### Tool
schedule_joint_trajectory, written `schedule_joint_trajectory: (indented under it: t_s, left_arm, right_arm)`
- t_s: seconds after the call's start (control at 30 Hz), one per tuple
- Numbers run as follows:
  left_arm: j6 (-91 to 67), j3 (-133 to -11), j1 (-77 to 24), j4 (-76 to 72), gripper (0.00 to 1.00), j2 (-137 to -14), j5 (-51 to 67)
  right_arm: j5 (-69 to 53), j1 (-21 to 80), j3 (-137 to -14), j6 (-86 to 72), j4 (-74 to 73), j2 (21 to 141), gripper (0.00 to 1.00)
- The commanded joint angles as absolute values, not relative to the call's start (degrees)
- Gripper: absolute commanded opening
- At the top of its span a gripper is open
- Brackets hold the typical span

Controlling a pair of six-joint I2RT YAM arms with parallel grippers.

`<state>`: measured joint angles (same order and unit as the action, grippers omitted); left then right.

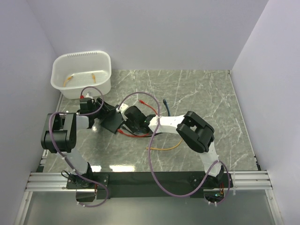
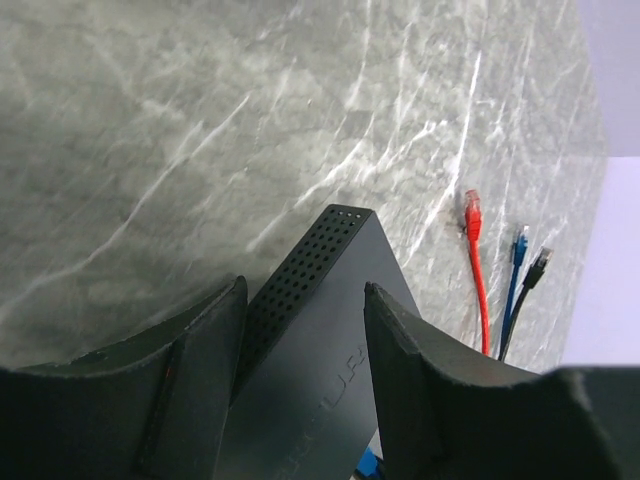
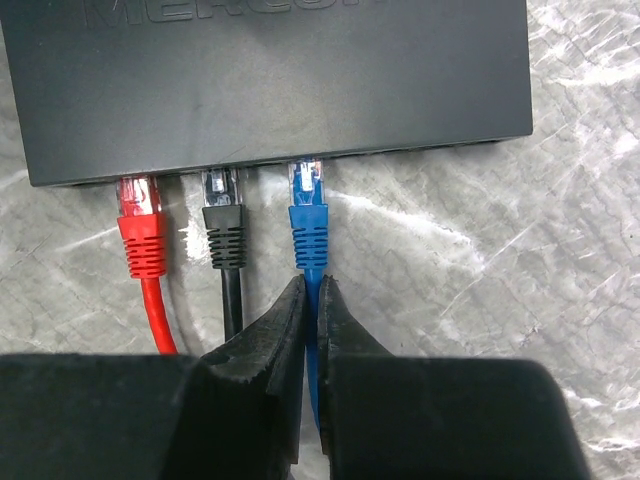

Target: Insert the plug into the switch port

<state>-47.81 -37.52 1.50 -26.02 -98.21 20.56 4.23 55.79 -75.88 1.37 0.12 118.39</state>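
Top of frame: switch [image 3: 270,90], with red plug [image 3: 140,225], black plug [image 3: 224,225] and blue plug [image 3: 307,225] at its lower edge. Bottom centre: right fingers [image 3: 280,335] pinch the blue cable [image 3: 313,345]. Marble tabletop [image 3: 520,260].

black plug [image 3: 226,232] hemming blue plug [image 3: 308,225], switch [image 3: 270,90] ahead

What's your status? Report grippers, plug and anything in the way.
Status: left gripper part open around switch; right gripper shut on blue cable; blue plug at switch edge, seating unclear; red plug and black plug alongside, not blocking.
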Motion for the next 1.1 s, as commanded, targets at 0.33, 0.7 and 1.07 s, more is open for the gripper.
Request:
schedule_joint_trajectory:
  t_s: [0.33, 0.7, 1.07]
  left_arm:
    - [-50.80, -34.02, -2.19, -27.78, 0.58, -99.76, 22.50]
    - [-52.03, -31.38, -5.62, -29.53, 0.57, -100.46, 21.53]
    - [-50.89, -32.96, -6.50, -28.66, 0.57, -100.81, 21.80]
  right_arm:
    - [2.37, 55.72, -85.15, 3.16, 0.70, 121.19, 0.00]
    - [-1.39, 55.81, -95.10, 1.32, -0.09, 126.47, 0.00]
    - [-5.80, 56.42, -97.83, 2.99, 0.44, 127.35, 0.00]
